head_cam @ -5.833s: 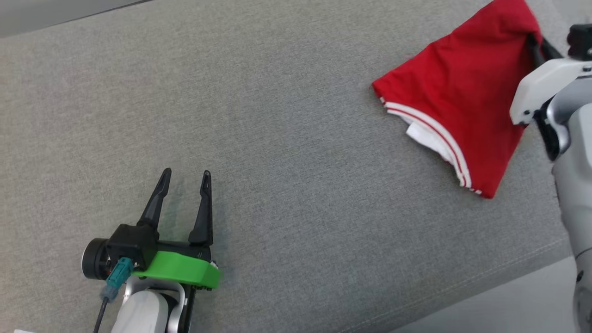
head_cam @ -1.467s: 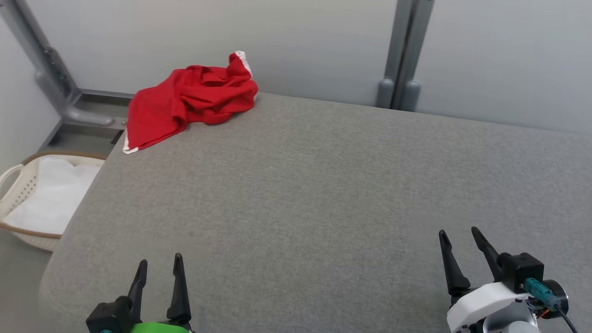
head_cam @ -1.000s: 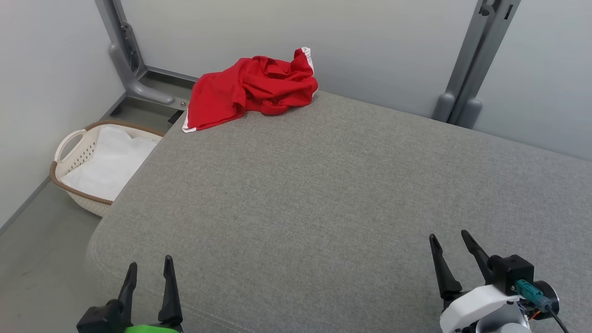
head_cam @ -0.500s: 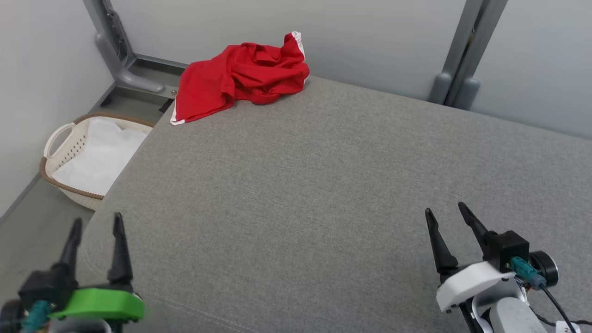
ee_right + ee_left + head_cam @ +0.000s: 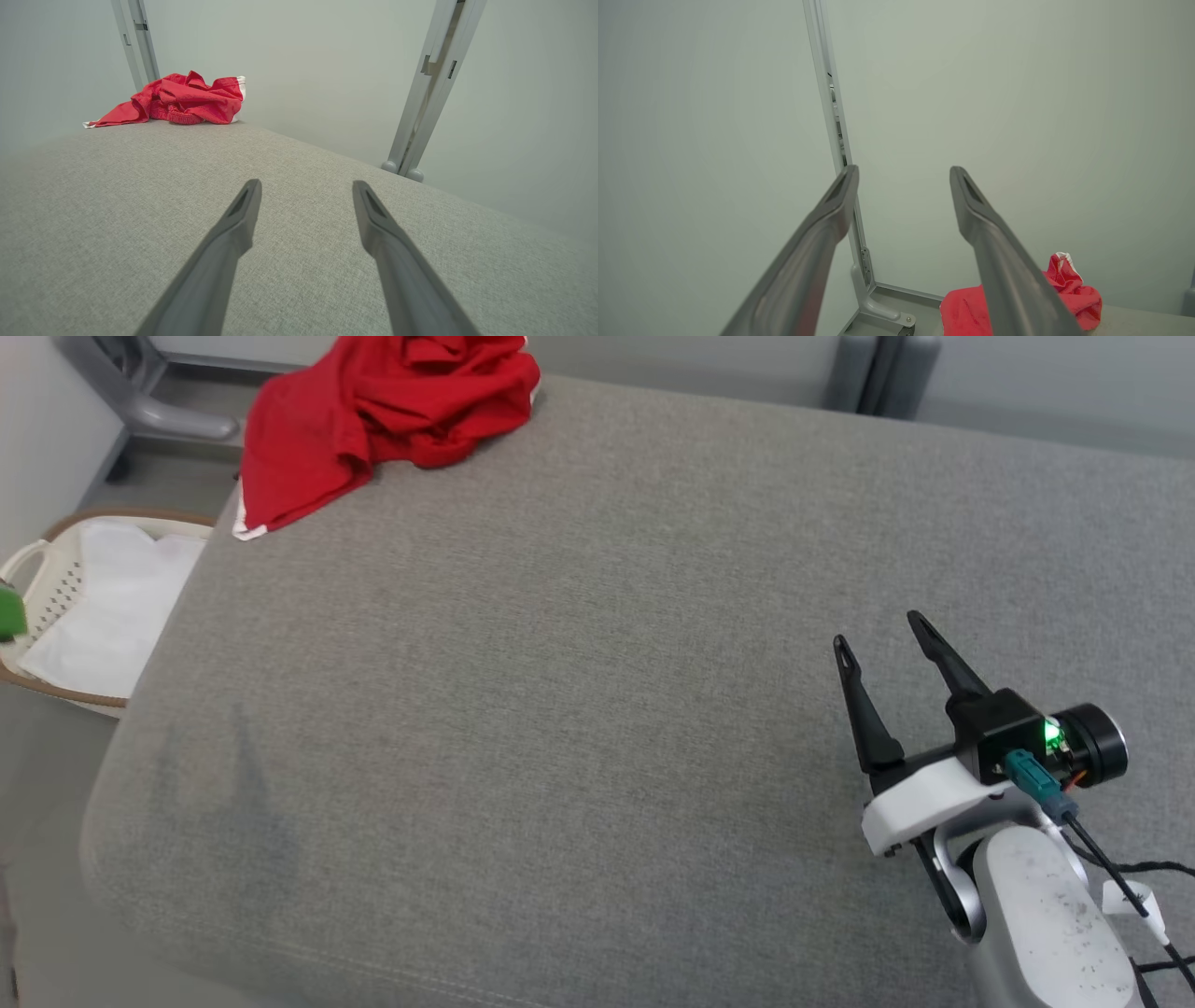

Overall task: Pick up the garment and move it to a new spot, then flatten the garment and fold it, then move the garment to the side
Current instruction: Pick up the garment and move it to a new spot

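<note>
1. Grey upholstered surface (image 5: 597, 709) spreads beneath the right gripper (image 5: 878, 627); its fingers stand apart, holding nothing.
2. Red garment (image 5: 373, 401), crumpled, lies well ahead and left of that gripper, on the surface's far corner.
3. White basket (image 5: 37, 581) sits on the floor, further left.
4. Left gripper (image 5: 903, 169) is likewise parted and empty; the garment shows low beyond it.
5. White tag (image 5: 1130, 901) behind the right gripper; writing too small to read.

One red garment (image 5: 373, 401), one white basket (image 5: 49, 600), one grey cushion (image 5: 560, 663), one left gripper (image 5: 903, 171), one right gripper (image 5: 876, 627)
</note>
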You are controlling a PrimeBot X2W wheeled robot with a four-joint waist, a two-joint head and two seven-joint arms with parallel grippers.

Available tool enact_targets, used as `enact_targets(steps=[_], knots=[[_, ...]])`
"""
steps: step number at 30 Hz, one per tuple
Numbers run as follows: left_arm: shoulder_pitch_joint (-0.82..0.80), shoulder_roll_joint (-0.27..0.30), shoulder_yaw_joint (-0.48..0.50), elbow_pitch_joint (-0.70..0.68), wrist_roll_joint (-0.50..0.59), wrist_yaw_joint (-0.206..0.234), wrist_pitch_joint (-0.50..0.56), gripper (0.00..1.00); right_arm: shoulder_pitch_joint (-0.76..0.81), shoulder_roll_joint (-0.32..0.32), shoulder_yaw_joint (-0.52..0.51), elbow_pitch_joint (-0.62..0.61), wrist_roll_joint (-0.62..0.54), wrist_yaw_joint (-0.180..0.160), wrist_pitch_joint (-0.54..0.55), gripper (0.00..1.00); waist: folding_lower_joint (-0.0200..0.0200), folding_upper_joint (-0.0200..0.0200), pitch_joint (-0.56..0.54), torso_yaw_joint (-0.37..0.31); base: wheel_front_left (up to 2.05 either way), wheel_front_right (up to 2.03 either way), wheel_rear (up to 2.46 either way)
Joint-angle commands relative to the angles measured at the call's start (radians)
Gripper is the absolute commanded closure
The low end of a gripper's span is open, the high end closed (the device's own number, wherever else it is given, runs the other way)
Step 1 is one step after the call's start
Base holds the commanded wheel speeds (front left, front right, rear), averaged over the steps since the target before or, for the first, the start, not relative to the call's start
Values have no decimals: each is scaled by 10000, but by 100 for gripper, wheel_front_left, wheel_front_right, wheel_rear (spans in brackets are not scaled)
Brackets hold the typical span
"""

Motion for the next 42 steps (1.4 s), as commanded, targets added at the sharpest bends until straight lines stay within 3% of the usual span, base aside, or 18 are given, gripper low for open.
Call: enact_targets(steps=[1,10,16,27,42], knots=[[-725,74,-62,538,-152,-28,40,0,-255,-48,4,-227,-130,-17,111,0,-1,0,1312,-984,0,0,0],[-3510,219,-575,3956,-753,-150,97,0,-803,-42,-121,-1470,-830,-17,709,0,-1,0,2969,-1775,0,0,0],[-4436,113,-1278,5807,-732,-177,29,0,-969,-41,-108,-2358,-941,-17,944,0,-1,0,3757,-2038,0,0,0],[-5364,372,-2687,7518,-1565,-177,-2,0,-604,-41,-327,-3820,-1298,-17,1374,0,-1,0,4656,-2248,0,0,0],[-6391,902,-2814,9615,-1844,-74,-326,0,-403,-41,-275,-4274,-1462,-17,1512,0,-1,0,5012,-2911,0,0,0]])
